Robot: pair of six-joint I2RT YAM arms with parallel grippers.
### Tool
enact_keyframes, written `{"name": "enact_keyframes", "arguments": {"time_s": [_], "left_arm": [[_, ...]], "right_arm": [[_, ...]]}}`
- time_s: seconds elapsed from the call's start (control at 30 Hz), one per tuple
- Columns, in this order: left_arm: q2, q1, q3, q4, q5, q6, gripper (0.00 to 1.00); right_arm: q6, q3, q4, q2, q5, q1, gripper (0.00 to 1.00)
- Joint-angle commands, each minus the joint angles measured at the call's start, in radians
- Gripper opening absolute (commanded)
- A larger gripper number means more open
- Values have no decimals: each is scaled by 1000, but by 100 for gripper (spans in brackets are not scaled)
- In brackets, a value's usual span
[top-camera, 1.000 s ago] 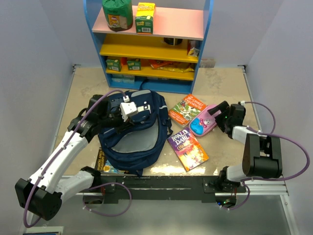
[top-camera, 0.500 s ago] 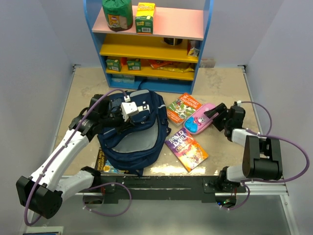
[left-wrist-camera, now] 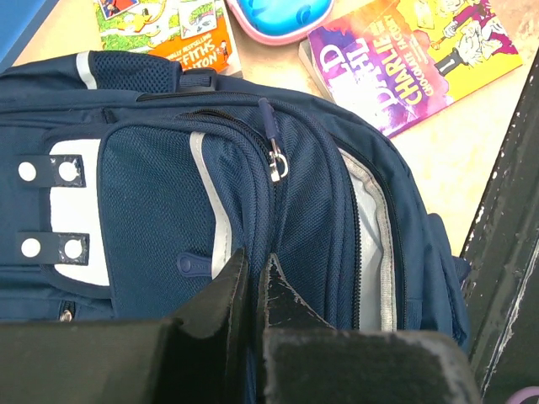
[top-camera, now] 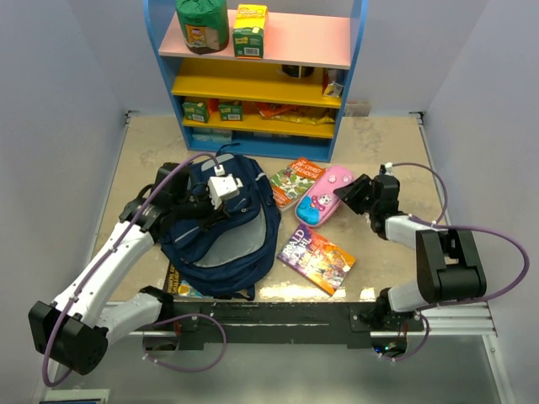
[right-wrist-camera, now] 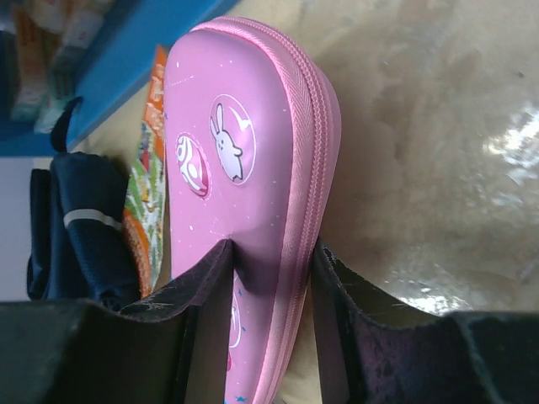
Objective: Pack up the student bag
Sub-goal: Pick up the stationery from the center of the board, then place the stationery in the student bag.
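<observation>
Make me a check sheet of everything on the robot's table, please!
Surface: beige table, shiny patches near front.
Job's things: navy blue fabric backpack, lying bunched, left of centre; pink hard-shell pencil case.
Clutter: orange paperback book; purple paperback book; third book under the backpack.
Claws: left claw shut on backpack; right claw closed on pencil case.
Cables: purple cables looping from both arms.
Surroundings: blue shelf unit with boxes behind.

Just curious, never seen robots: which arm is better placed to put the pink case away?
Probably right: the right hand grips the pink case; the left hand is pinching the student bag.
</observation>
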Motion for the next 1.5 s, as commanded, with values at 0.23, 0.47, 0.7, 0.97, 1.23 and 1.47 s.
{"name": "enact_keyframes", "arguments": {"time_s": [0.23,0.47,0.7,0.97,1.23,1.47], "left_arm": [[-27,6,36,57,31,17,0],[-19,6,45,60,31,11,0],[4,6,81,83,30,-9,0],[62,5,168,126,39,-45,0],[39,6,223,121,59,-55,0],[-17,6,202,66,108,-27,0]], "right_arm": [[-13,50,12,-146,12,27,0],[10,78,-172,-356,-53,71,0],[143,6,-246,-523,-109,145,0],[304,-23,-232,-542,-2,422,0],[347,108,-243,-295,93,674,0],[333,278,-207,-38,88,753,0]]}}
